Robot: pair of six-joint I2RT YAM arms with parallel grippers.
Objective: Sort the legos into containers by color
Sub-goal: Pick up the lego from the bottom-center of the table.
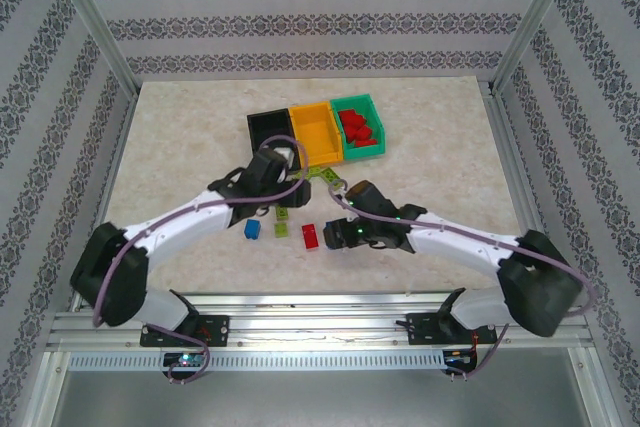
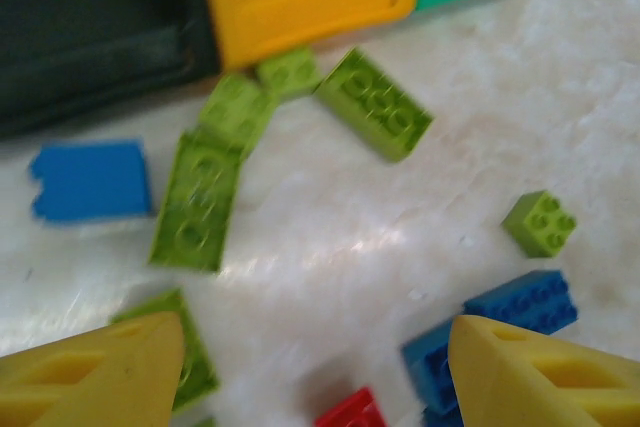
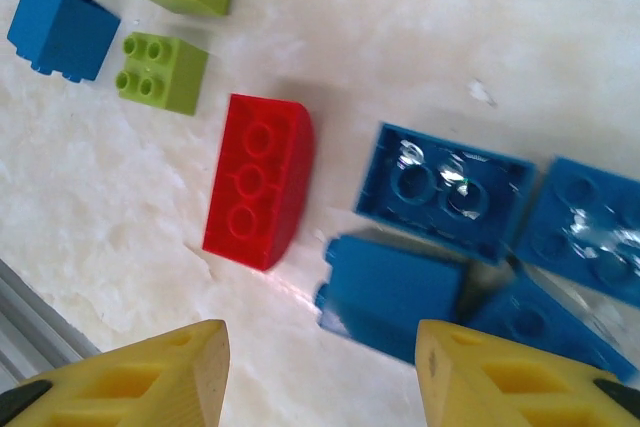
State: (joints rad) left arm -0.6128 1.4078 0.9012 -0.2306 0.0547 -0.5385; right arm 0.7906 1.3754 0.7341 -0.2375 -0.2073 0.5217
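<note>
Overhead, bins: black bin, orange-yellow bin and teal bin stand side by side in a row at the middle of the table.
Overhead, teal bin load: red bricks are heaped inside.
Overhead, loose pieces: blue brick, small lime brick and red brick lie apart on the table in front of the bins, between the two arms.
Left wrist, left gripper: yellow fingers are spread and released, gripping nothing.
Left wrist, below: long lime bricks lie just before the orange-yellow bin's front wall. A blue block lies beside them, near the black bin. Blue studded bricks sit by the right finger.
Right wrist, right gripper: fingers are apart and released, with bare table between them.
Right wrist, below: the red brick lies beyond the gap. A blue cluster of bricks, packed together, lies just beside it. The small lime brick and the blue brick lie on the red brick's other side, well apart from the cluster.
</note>
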